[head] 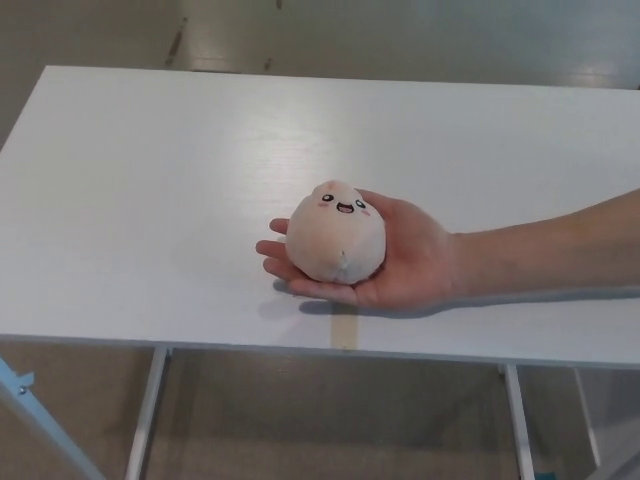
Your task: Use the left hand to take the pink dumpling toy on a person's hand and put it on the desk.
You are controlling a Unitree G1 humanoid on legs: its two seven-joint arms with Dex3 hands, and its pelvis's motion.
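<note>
1. Head view looks down on the big white desk (150,200). It fills most of what I see, and its top is smooth and bright.
2. Behind the desk's far edge is the floor (400,40), pale and a bit shiny. More floor shows under the near edge too.
3. White legs (148,410) hold the desk up. I can see two of them below the near edge, one on each side.
4. An arm (550,250) of a person comes in from the right side and lies across the desk top.
5. At the end of that arm is the person's hand (410,265). It is palm up, resting near the desk's near edge, about in the middle. The fingers curl up a little.
6. On that palm sits the toy (335,240). It is a round, soft, pale pink dumpling with a small point on top. It has a tiny smiling face with two dots for eyes and pink cheeks. It touches only the person's hand, not the desk.
7. A little strip of tan tape (345,325) is stuck on the desk's near edge, just below the hand.
8. Neither of my own hands shows at all, so I cannot tell if they are loose, clenched or holding something.
</note>
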